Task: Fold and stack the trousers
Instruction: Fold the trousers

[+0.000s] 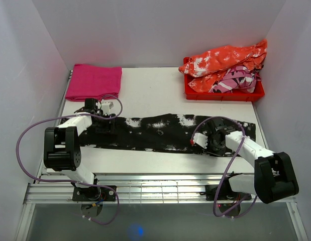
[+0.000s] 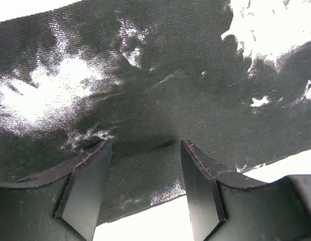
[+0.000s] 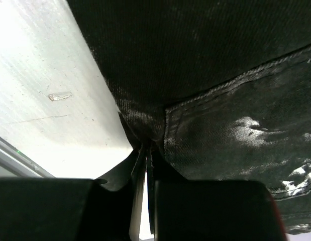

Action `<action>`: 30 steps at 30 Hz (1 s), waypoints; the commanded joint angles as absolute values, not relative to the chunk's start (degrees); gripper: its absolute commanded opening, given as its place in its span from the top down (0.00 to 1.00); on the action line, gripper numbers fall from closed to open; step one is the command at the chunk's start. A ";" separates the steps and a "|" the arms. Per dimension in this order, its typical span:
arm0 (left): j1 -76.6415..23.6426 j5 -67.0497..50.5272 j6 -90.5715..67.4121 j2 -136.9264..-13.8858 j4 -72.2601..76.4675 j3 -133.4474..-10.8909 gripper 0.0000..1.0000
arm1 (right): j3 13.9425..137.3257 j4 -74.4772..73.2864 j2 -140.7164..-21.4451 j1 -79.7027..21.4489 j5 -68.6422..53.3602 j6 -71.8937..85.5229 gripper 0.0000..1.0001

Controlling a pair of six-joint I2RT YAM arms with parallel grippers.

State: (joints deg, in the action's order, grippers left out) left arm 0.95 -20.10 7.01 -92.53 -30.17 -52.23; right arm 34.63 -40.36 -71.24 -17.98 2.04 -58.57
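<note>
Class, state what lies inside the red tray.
An orange-and-white garment heaped over a pink patterned cloth fills the red tray; its floor and anything beneath are hidden.

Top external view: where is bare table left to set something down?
Bare: the far middle of the table, between the magenta cloth and the red bin, beyond the trousers; also the near strip between trousers and table edge. Crowded: both trouser ends, where the left gripper and right gripper work.

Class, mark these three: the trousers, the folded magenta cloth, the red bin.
trousers (image 1: 160, 133), top external view, middle of the black fabric.
folded magenta cloth (image 1: 94, 81), top external view, its centre.
red bin (image 1: 225, 96), top external view, front wall.
</note>
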 commanded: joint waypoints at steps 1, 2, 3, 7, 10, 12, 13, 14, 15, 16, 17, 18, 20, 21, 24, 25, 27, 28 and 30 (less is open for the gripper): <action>2.37 -15.03 8.52 -94.49 -30.41 -51.41 0.31 | 34.36 -37.35 -74.97 -16.61 2.81 -58.01 0.92; 2.55 -16.16 8.70 -93.87 -30.58 -51.68 0.30 | 34.80 -37.53 -75.14 -16.61 2.90 -57.49 0.92; 3.16 -17.13 9.14 -92.91 -30.76 -51.94 0.27 | 36.37 -37.88 -74.80 -16.44 2.73 -56.96 0.81; 5.00 -21.44 11.77 -80.64 -30.67 -53.79 0.02 | 44.87 -44.11 -72.07 -12.67 -2.89 -55.37 0.24; 7.82 -24.16 12.13 -74.90 -30.06 -54.40 0.02 | 52.87 -49.56 -71.19 -9.68 -8.51 -53.80 0.10; 8.61 -24.70 12.13 -72.69 -30.93 -54.58 0.02 | 55.27 -50.71 -71.98 -7.65 -11.07 -51.87 0.10; 9.05 -24.18 11.87 -73.03 -31.46 -54.58 0.02 | 56.07 -51.06 -72.42 -7.12 -11.86 -49.77 0.10; 9.57 -23.91 11.52 -73.47 -31.99 -54.41 0.04 | 56.86 -50.98 -72.94 -5.99 -13.00 -48.62 0.10; 10.80 -23.21 9.77 -75.91 -32.43 -54.58 0.08 | 57.13 -50.80 -74.78 -5.37 -13.53 -47.12 0.10; 11.59 -22.16 8.80 -77.85 -33.21 -55.10 0.12 | 57.48 -50.71 -75.93 -4.58 -14.32 -44.41 0.10; 12.56 -21.71 8.44 -80.13 -35.48 -55.80 0.13 | 57.92 -50.71 -77.50 -2.83 -15.63 -43.17 0.10; 15.44 -22.32 8.44 -84.42 -36.38 -56.94 0.14 | 58.35 -50.63 -79.00 -1.68 -16.25 -42.02 0.10; 18.88 -22.85 7.82 -87.61 -36.30 -57.39 0.15 | 58.54 -49.40 -83.48 2.71 -17.57 -40.17 0.10; 21.94 -23.03 8.00 -88.93 -36.12 -57.57 0.15 | 58.19 -48.61 -85.58 3.86 -17.67 -39.56 0.10; 26.36 -23.12 9.75 -93.86 -37.00 -59.32 0.16 | 56.79 -46.50 -88.49 7.46 -16.79 -39.46 0.10; 27.32 -22.51 10.28 -96.13 -37.35 -59.85 0.17 | 56.17 -45.80 -89.11 8.86 -15.31 -39.72 0.10; 30.05 -21.89 11.16 -98.34 -37.88 -60.29 0.19 | 53.81 -42.73 -91.04 10.45 -13.02 -40.95 0.10; 31.02 -21.71 11.68 -100.09 -38.23 -60.64 0.20 | 53.18 -41.93 -92.01 12.55 -11.53 -41.74 0.10; 34.09 -21.88 13.09 -101.77 -39.02 -60.99 0.22 | 52.47 -40.44 -95.25 14.67 -10.03 -43.76 0.09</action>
State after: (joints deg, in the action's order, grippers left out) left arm 30.98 -24.38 9.98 -99.02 -36.75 -60.40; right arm 54.06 -43.53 -91.81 11.81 -13.52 -42.06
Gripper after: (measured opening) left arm 0.782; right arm 0.908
